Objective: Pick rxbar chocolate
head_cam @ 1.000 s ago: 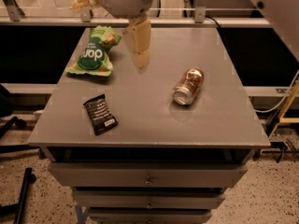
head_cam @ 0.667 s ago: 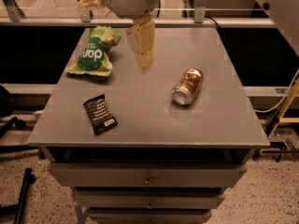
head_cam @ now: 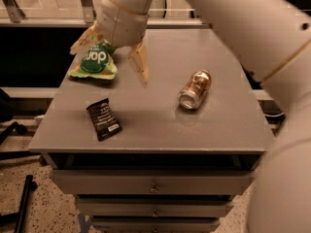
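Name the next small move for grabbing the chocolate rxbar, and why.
Probably bring the gripper forward and down: its jaws stand open over the green snack bag, while the rxbar chocolate lies flat nearer the table front edge, untouched.

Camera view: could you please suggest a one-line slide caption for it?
Open end effector above the green snack bag; rxbar chocolate lies apart, nearer the front.

light: we read it dim and warm, falling from above on the table [head_cam: 160, 130].
gripper [head_cam: 108, 67]: hangs over the table's back left, fingers [head_cam: 140, 64] spread, brightly lit.
glare: sheen on the can [head_cam: 195, 89].
shadows: soft, under the can.
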Available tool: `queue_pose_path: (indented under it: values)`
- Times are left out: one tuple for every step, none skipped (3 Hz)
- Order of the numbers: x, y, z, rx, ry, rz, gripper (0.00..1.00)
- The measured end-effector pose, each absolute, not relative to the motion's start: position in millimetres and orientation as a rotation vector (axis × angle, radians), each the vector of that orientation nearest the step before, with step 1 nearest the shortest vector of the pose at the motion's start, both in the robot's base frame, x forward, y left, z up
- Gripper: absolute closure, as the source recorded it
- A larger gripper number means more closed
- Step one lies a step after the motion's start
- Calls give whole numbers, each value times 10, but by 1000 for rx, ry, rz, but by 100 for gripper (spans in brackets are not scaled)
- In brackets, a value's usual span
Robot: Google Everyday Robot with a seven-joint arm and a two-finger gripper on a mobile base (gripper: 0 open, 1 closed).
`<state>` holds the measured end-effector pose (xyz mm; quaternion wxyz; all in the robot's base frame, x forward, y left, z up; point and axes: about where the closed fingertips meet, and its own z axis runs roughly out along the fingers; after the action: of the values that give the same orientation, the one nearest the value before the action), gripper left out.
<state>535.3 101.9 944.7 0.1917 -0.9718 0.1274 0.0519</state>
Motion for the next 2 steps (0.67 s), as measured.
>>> queue_pose_path:
  values:
    - [5420,1216,9166,-2771,173,210,0]
    - [5448,1453,8920,-2837,5,234,0]
